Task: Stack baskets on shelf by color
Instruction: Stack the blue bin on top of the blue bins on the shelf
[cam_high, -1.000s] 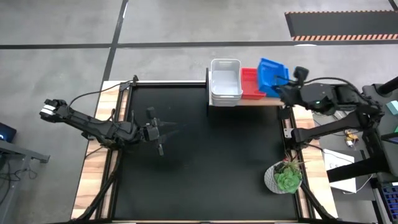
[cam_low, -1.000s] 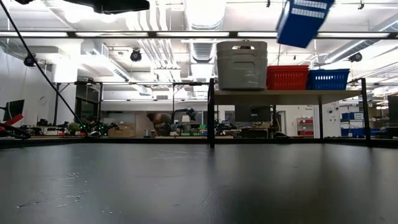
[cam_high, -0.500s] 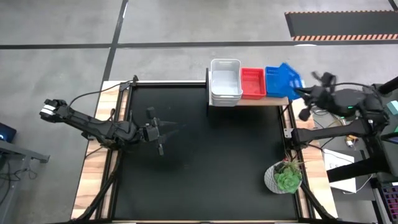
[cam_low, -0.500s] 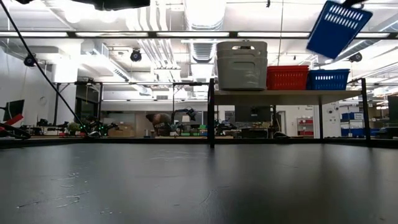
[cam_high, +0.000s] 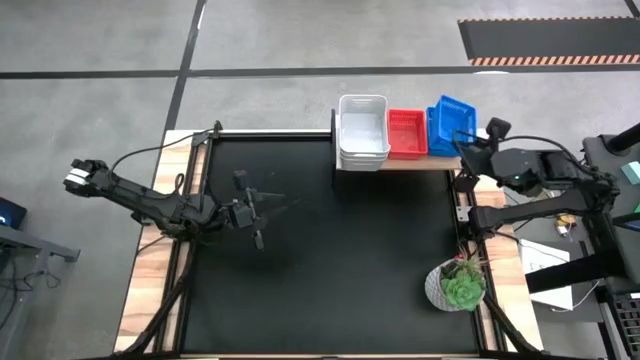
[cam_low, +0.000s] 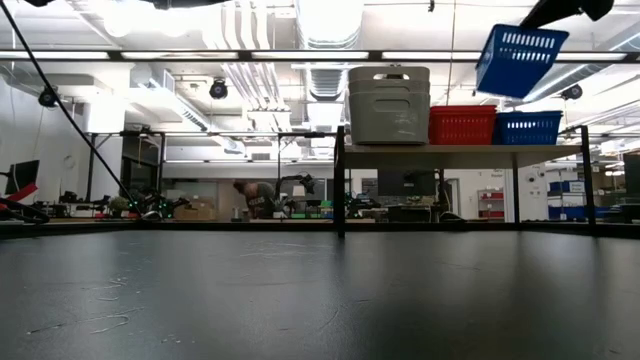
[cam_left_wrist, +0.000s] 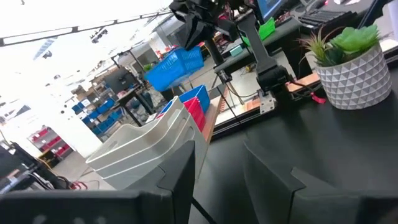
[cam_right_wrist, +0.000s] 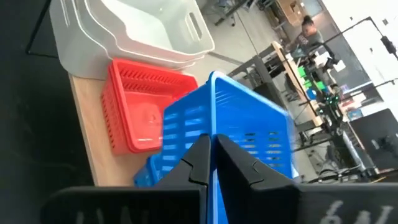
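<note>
Black tabletop (cam_high: 330, 250): right claw (cam_right_wrist: 211, 152) clamps a blue basket (cam_low: 520, 60) above the shelf (cam_low: 460, 150); left claw (cam_left_wrist: 217, 168) gapes.

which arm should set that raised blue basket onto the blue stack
Right. The right gripper already pinches the blue basket above the blue stack on the shelf; the left gripper waits mid-table.

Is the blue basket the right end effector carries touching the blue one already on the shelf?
Apart. The low view shows the carried blue basket hanging tilted in the air, with open space between it and the shelved blue basket below.
</note>
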